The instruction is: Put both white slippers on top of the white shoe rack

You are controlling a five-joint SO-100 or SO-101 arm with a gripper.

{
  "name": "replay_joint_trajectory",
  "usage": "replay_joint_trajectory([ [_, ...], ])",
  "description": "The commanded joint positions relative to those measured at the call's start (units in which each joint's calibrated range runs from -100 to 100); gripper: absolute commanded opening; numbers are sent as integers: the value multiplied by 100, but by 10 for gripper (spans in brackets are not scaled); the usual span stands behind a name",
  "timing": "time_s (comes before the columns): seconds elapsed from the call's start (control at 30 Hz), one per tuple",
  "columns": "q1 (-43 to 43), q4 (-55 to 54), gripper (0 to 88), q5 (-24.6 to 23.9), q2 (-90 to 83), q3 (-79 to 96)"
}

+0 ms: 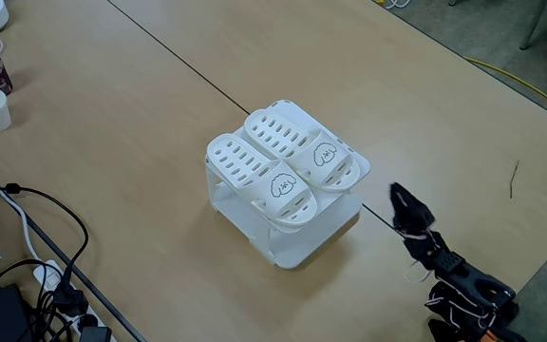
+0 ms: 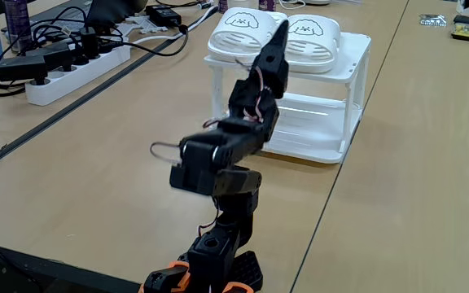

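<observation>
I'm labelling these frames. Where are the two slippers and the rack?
Left slipper (image 1: 254, 169), a fixed view, on its holed sole.
Right slipper (image 1: 297, 141), a fixed view, on its holed sole.
Rack (image 2: 344, 122), a fixed view, on its right side post.

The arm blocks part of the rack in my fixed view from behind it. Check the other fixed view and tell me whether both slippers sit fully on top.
Observer: The white slippers lie side by side, heel to toe on the white shoe rack. Their toes seem to slightly overhang the edge nearest the arm.
Operator: Report the gripper's clearance.
Observer: The gripper is apart from the rack, with bare table between them.
</observation>
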Motion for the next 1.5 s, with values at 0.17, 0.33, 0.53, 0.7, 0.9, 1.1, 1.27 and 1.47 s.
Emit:
replay_joint_trajectory([
  [0.17, -50, -1780, 8, 42, -2476, 997],
  [0.33, -256, -1814, 8, 42, -3578, 979],
  [0.53, -658, -3134, 8, 42, -3949, 970],
  [0.7, -691, -4506, 8, 42, -3949, 970],
  [0.9, -650, -4480, 8, 42, -3940, 970],
  [1.1, -650, -4480, 8, 42, -3940, 970],
  [1.27, -650, -4480, 8, 42, -3940, 970],
  [1.47, -650, -4480, 8, 42, -3940, 970],
])
